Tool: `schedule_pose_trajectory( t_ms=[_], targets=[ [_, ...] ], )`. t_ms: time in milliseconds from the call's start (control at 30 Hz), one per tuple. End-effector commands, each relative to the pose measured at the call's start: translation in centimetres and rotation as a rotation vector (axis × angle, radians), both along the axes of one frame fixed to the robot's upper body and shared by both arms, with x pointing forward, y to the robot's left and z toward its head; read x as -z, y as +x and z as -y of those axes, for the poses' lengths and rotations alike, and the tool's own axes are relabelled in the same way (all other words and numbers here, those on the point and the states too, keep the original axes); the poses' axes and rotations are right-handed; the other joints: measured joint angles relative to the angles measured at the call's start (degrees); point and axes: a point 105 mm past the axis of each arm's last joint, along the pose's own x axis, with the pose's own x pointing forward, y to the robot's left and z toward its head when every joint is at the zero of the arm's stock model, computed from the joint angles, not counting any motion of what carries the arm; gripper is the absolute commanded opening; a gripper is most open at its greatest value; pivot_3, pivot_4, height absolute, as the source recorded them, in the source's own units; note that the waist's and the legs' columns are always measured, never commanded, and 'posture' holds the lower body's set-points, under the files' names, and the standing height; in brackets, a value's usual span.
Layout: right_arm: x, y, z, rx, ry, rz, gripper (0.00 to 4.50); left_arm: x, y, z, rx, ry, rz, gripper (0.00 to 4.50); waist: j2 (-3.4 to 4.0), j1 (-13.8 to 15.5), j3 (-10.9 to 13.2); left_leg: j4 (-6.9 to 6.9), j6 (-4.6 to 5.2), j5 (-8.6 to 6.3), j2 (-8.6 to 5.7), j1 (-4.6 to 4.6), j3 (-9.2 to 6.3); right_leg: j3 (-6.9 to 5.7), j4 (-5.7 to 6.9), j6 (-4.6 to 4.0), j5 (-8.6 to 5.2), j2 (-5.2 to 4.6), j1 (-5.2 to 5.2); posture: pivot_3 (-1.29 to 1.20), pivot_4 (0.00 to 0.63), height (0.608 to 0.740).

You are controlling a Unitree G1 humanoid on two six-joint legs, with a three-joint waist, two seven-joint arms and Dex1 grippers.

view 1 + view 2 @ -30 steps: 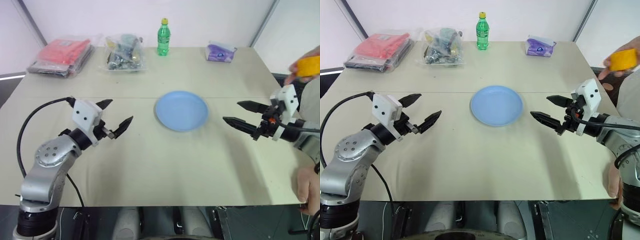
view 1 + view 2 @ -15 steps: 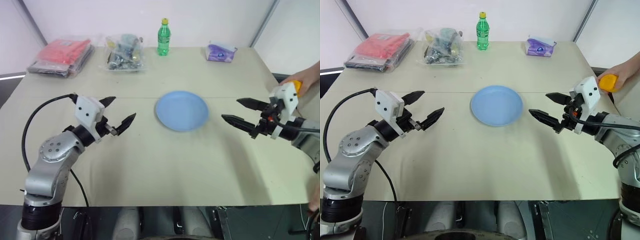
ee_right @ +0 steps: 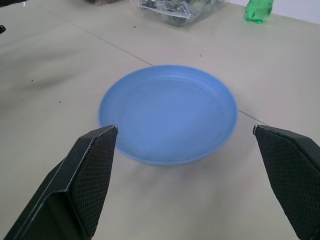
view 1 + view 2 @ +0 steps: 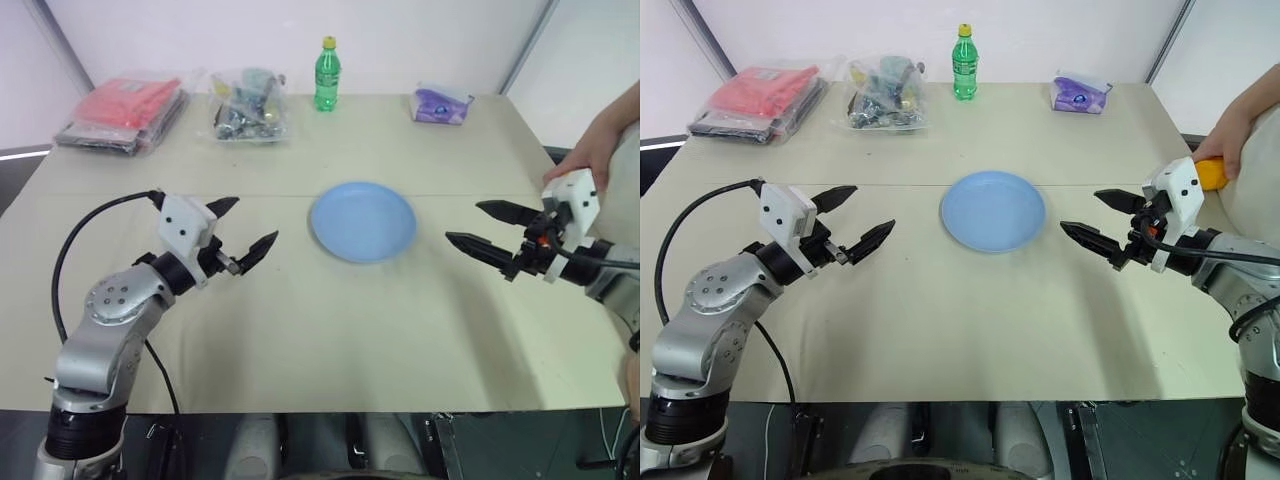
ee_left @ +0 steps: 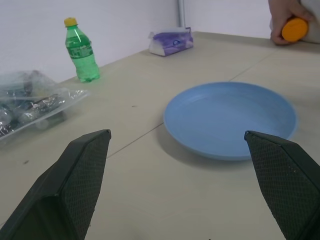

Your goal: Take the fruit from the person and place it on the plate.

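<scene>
I count one plate (image 4: pixel 993 210) mid-table with bare table (image 4: pixel 970 320) around it, one fruit (image 4: pixel 1210 173) in the person's hand (image 4: pixel 1230 135) at the right edge, and both my left gripper (image 4: pixel 862 218) and right gripper (image 4: pixel 1098 218) gaping wide, empty.

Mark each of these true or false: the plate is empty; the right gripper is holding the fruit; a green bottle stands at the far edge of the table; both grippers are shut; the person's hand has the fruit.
1. The plate is empty. True.
2. The right gripper is holding the fruit. False: its fingers are spread with nothing between them, and the fruit is behind it near the table's right edge.
3. A green bottle stands at the far edge of the table. True.
4. Both grippers are shut. False: the left gripper and the right gripper are both open.
5. The person's hand has the fruit. True: the hand is closed over it.
</scene>
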Motion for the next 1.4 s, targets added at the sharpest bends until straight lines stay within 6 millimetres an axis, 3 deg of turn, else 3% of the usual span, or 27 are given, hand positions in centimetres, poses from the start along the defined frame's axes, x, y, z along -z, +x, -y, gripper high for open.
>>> schedule_pose_trajectory(
  t_ms=[33,633,767,933,1400],
  targets=[
    [-1.4,-0.3,-0.1,-0.015,-0.016,0.051,4.44,-0.9,-0.4,0.1,0.005,-0.004,0.05,4.5,0.0,0.0,0.0,0.0,0.0,0.0,0.0,0.0,0.0,0.0,0.0,0.0,0.0,0.0,0.0,0.0,0.15,0.731],
    [-1.3,-0.3,-0.8,-0.021,0.0,0.065,4.44,-1.8,0.1,-0.5,-0.04,0.013,0.1,4.5,0.0,0.02,0.0,0.0,0.0,0.0,0.0,0.0,0.0,0.0,0.0,0.0,0.0,0.0,0.0,0.0,0.15,0.731],
    [-2.6,0.0,-2.4,-0.046,0.072,0.112,4.44,-3.6,1.5,-0.8,-0.13,0.016,0.224,4.5,0.0,0.02,0.0,0.01,0.0,0.0,0.0,0.0,-0.01,0.0,0.0,0.0,0.0,0.01,0.0,0.0,0.15,0.731],
    [-4.0,0.6,-4.6,-0.062,0.14,0.178,4.44,-5.1,3.4,0.4,-0.169,-0.029,0.345,4.5,0.0,0.22,0.0,0.02,0.0,0.0,-0.01,-0.01,-0.02,0.0,0.0,0.02,0.01,0.01,0.02,0.0,0.15,0.731],
    [-3.8,1.0,-5.7,-0.063,0.136,0.199,4.44,-7.1,7.6,2.8,-0.118,-0.149,0.405,4.5,0.0,1.18,0.0,0.04,0.0,0.0,-0.02,-0.04,0.03,-0.01,-0.04,0.04,0.02,0.01,0.01,0.0,0.15,0.731]
  ],
)
